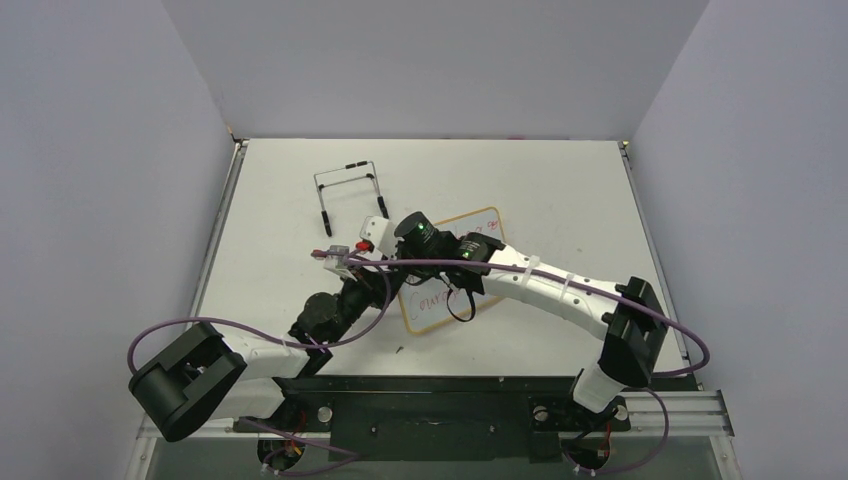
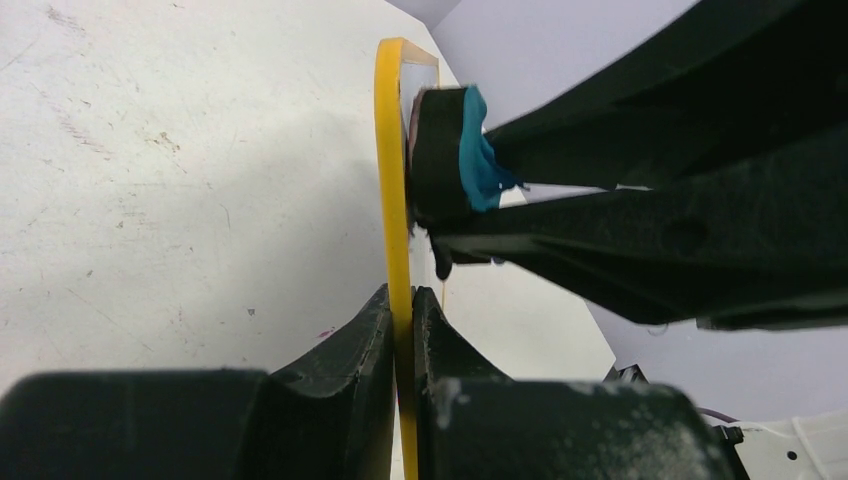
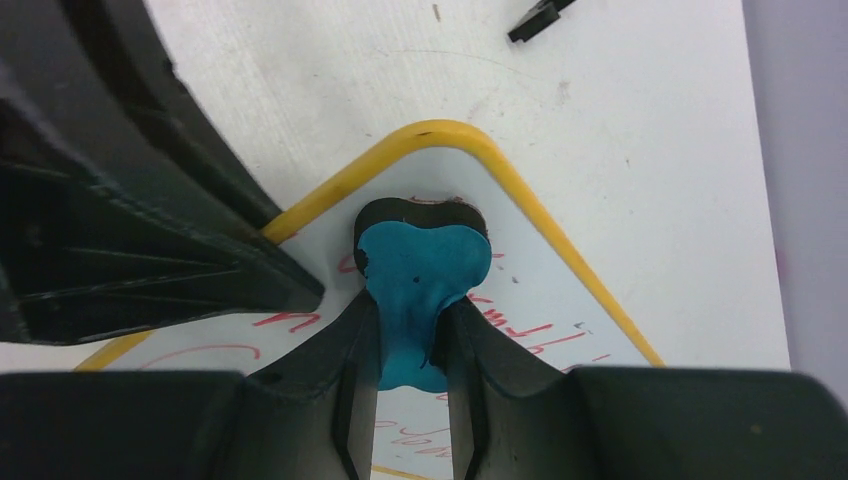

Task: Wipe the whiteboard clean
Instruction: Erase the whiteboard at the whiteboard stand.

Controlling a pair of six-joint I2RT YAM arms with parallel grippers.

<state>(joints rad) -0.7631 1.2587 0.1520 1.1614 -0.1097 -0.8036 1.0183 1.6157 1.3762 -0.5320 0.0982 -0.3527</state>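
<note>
Over the table: the whiteboard (image 1: 432, 308) is held about mid-table, nearer the arms than the far wall and skewed to the table's edges, with the right wrist over it and the left wrist beside its left edge.
Whiteboard: white face with a yellow frame (image 2: 393, 180) and rounded corners; red writing shows on the face (image 3: 540, 270). It is held tipped up, not flat on the table.
Left gripper (image 2: 402, 300): fingers closed narrow, pinching the board's frame edge between them.
Right gripper (image 3: 410, 305): fingers drawn in around a blue eraser (image 3: 420, 265), gripping its narrow waist.
Eraser: its black pad (image 2: 438, 150) is pressed against the board's face near a rounded corner, just beside the red lines.
Table (image 1: 560, 190): white and matte; the left wrist view shows scuffs, specks and faint scratches (image 2: 150, 150), and a small dark speck (image 1: 398, 350) lies near the front edge.
Stand: a silver-grey wire easel (image 1: 348, 185) lies at the far left of the table, apart from the board.
Room: plain pale grey walls (image 1: 440, 60) close in the table on the left, far and right sides.
Front edge: a metal rail (image 1: 680, 405) carries both arm bases.
</note>
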